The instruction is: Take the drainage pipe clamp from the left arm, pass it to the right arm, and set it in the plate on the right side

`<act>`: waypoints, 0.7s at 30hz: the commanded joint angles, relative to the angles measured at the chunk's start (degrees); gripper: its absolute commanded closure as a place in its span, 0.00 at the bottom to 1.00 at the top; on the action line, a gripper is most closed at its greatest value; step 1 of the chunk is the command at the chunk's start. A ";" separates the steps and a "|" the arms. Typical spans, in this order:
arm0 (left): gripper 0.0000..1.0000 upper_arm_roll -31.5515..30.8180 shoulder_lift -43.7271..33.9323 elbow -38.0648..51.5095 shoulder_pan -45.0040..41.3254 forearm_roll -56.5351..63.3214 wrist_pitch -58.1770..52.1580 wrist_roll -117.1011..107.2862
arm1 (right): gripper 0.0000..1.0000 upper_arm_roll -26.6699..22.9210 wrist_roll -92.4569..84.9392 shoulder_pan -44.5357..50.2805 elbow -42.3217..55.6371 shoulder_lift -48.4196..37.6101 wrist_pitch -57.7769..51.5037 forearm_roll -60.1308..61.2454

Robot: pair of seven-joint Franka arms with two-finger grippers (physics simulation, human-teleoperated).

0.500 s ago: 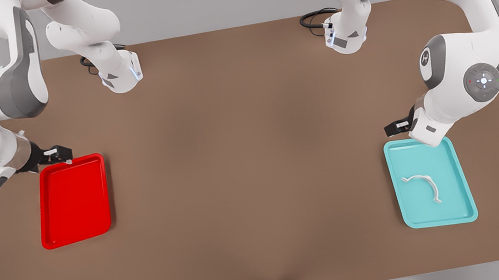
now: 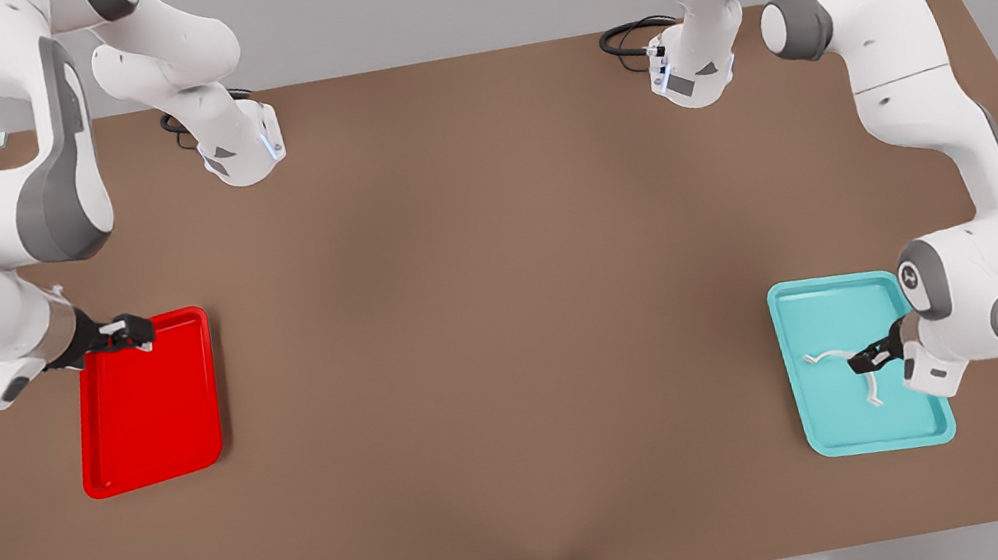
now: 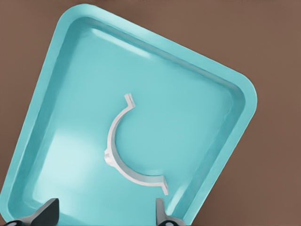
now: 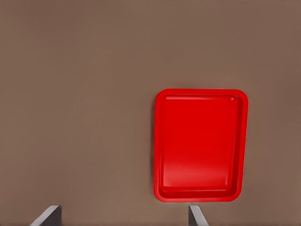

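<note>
The brown desk [image 2: 509, 339] carries two shallow trays well apart, with a wide bare stretch of desk between them. The teal tray [image 2: 830, 438] lies toward the front view's right, its near short side not far from the desk's near edge and its outer side close to the desk's slanting side edge. In it lies the drainage pipe clamp [image 2: 866, 381], a thin white half-ring strap with short tabs bent outward at both ends and a small nub on the outside of the arc; in the left wrist view the clamp [image 3: 124, 157] sits flat near the middle of the tray floor, apart from every wall of the raised rim. The left hand [image 2: 873, 356] hangs over the tray right above the clamp, its two dark fingertips [image 3: 47, 212] spread wide, released and grasping nothing, standing apart on either side of the arc. The plate [image 2: 152, 449], a bright red rectangular tray with rounded corners and a raised rim, lies toward the front view's left with bare desk on all sides. The right hand [image 2: 125, 332] waits over the plate's far short edge; in the right wrist view its grey fingertips [image 4: 47, 215] stand wide apart and unloaded, the plate [image 4: 200, 193] farther off beyond the right-hand one.
</note>
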 commanded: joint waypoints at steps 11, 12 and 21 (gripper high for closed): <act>0.00 -1.58 7.09 0.49 3.47 -1.72 21.44 39.44 | 0.00 0.16 -0.75 0.58 -0.14 0.95 0.42 -0.19; 0.00 -1.58 6.57 0.49 3.38 -1.64 17.93 41.64 | 0.00 0.16 -0.75 0.58 -0.05 1.21 0.42 -0.19; 0.00 -1.58 8.06 -0.22 2.85 -1.64 13.53 46.83 | 0.00 0.34 -0.84 0.58 -0.05 1.65 0.42 -0.10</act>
